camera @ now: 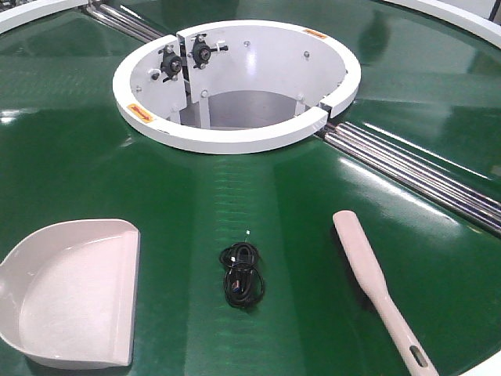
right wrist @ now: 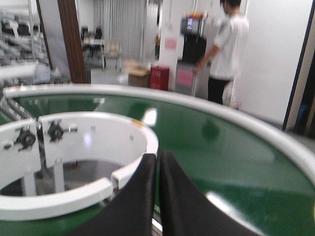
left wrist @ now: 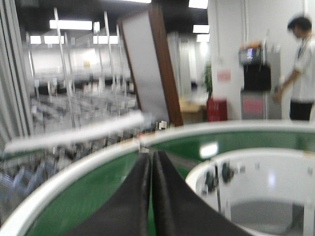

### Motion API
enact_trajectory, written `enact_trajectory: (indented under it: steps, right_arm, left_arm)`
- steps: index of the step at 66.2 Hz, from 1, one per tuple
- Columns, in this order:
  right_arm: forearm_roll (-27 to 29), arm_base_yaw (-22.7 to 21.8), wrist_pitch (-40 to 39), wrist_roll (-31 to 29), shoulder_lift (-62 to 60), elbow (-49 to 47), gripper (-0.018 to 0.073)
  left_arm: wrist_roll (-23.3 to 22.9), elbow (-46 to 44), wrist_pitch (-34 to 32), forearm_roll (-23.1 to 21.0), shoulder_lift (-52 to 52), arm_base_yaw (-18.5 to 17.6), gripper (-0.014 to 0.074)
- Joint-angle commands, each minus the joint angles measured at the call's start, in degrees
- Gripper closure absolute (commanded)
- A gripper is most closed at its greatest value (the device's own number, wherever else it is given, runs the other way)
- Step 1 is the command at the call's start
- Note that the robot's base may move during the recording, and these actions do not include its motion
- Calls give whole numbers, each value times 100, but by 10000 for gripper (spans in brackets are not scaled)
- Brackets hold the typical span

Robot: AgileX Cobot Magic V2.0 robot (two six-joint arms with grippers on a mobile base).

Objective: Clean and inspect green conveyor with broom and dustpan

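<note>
The green conveyor (camera: 70, 157) fills the front view, split by steel rollers (camera: 423, 176). On it at the lower left lies the pale dustpan (camera: 70, 294), its straight front edge facing right. The pale broom (camera: 376, 286) lies at the lower right, handle toward the bottom edge. Neither gripper shows in the front view. In the left wrist view my left gripper (left wrist: 151, 156) is shut with nothing in it, raised above the belt (left wrist: 88, 196). My right gripper (right wrist: 158, 157) is also shut and empty, held over the belt (right wrist: 221, 157) beside the white ring.
A white ring housing (camera: 235, 133) with a hollow centre sits mid-belt. A coiled black cable (camera: 243, 274) lies between dustpan and broom. A white rim (right wrist: 236, 118) bounds the belt. A person (right wrist: 226, 49) stands by a machine beyond it.
</note>
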Motion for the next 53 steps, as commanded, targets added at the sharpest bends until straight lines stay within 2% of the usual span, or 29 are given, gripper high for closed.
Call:
enact_trajectory:
  steps: [1,8,17,26,34,41,48,53]
  right_arm:
    - [237,-18,-313,28,519,-383,524]
    - [377,-18,-428,22,830,-409,432]
    - [377,-18,-435,22,891,-409,228]
    - [377,-18,-453,35,891,-409,9]
    - [391,-18,-377,317,891,-414,-84]
    - [364,126,373,176,891,-583,-83]
    - [375,663,1514,-232,986,-1060,-73]
    - [375,1025,2218,-198,1222,-1453,-65]
  left_arm:
    - [-45,-260,77,4,470,-47,599]
    - [-44,-260,407,-11,788,-47,543]
    - [169,-260,568,-416,891,-47,360]
    - [843,-260,568,-1125,884,-47,102]
    - [1632,-260,587,-1593,890,-47,-60]
    - [1991,-260,587,-1948,912,-106,-90]
    - [2054,-260,587,-2015,912,-220,-73]
    - [2054,-260,589,-2050,912,-278,-48]
